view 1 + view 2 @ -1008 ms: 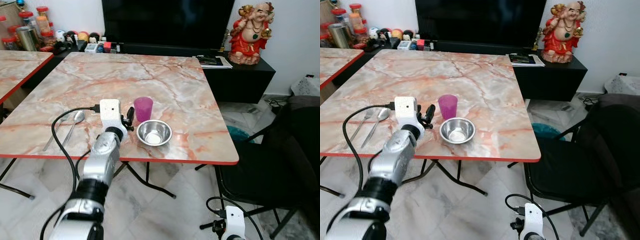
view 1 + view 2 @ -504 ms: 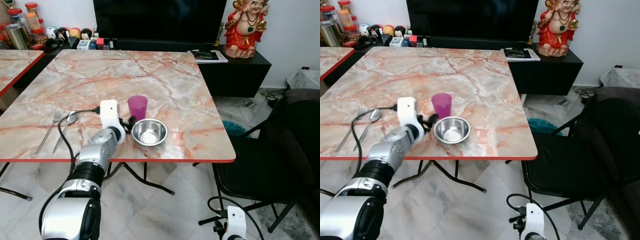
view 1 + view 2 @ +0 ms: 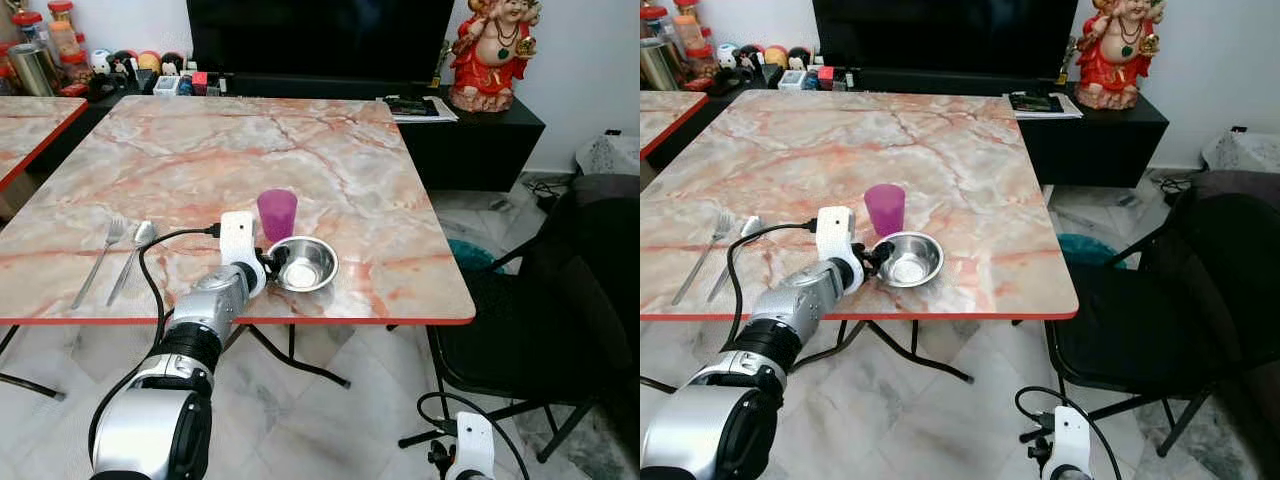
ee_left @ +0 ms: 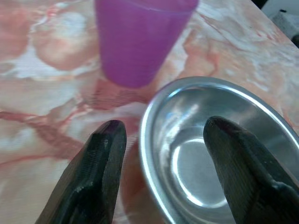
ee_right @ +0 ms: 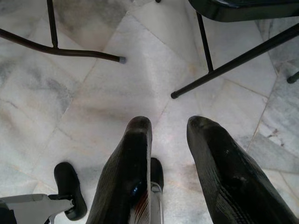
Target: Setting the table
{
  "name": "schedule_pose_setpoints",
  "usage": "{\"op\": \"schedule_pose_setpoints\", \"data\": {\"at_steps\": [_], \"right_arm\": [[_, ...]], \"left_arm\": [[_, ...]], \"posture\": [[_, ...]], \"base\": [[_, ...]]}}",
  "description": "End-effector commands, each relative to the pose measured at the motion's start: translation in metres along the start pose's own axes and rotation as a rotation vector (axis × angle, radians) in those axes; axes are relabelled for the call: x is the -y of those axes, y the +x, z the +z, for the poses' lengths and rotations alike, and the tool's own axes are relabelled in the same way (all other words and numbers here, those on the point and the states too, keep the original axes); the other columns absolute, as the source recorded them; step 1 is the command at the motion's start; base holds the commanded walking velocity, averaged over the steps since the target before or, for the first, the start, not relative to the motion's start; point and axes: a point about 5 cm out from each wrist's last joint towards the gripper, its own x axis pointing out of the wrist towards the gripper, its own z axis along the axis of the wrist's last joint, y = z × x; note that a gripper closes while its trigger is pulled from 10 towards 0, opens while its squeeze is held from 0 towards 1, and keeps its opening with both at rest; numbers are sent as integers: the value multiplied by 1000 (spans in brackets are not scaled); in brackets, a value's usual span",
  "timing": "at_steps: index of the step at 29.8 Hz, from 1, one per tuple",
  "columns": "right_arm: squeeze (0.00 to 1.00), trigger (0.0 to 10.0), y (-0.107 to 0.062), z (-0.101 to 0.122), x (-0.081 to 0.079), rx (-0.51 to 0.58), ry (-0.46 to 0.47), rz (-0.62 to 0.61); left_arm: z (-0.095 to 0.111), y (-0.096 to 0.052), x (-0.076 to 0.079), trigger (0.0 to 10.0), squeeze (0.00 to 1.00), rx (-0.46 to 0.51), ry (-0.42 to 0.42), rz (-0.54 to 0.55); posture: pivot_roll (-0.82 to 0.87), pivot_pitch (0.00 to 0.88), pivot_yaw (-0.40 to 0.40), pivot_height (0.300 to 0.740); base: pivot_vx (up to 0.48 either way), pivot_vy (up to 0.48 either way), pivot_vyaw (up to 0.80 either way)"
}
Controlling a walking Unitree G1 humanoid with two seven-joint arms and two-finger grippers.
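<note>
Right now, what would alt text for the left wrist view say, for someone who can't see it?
Two black fingers of the left gripper are spread open either side of the near rim of a steel bowl, one inside and one outside. A purple cup stands just behind the bowl on the marble-pattern table.

Background in the head views: black television [image 3: 325,38] at top centre; red seated figurine [image 3: 490,55] at upper right; jars [image 3: 40,50] at upper left; black chair [image 3: 540,330] at right.
</note>
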Motion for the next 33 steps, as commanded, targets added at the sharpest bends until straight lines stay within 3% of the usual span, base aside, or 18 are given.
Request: {"op": "schedule_pose_setpoints", "data": {"at_steps": [1,14,15,16,33], "right_arm": [[0,10000,0,4,3,14,12,-14],[0,10000,0,3,1,15,28,-10],[0,10000,0,3,0,15,29,-10],[0,10000,0,3,0,15,29,-9],[0,10000,1,3,0,13,29,-7]], "left_arm": [[-6,2,5,10000,0,-47,24,-13],[-21,3,8,10000,0,-110,13,2],[-21,3,8,7922,0,-113,6,6],[-21,3,8,0,0,-115,2,9],[-21,3,1,0,0,-114,-19,57]], "posture": [[-89,0,-35,736],[-96,0,-24,736],[-96,0,-23,736],[-96,0,-23,736],[-88,0,-28,736]], "base": [[0,0,0],[0,0,0],[0,0,0],[0,0,0],[0,0,0]]}}
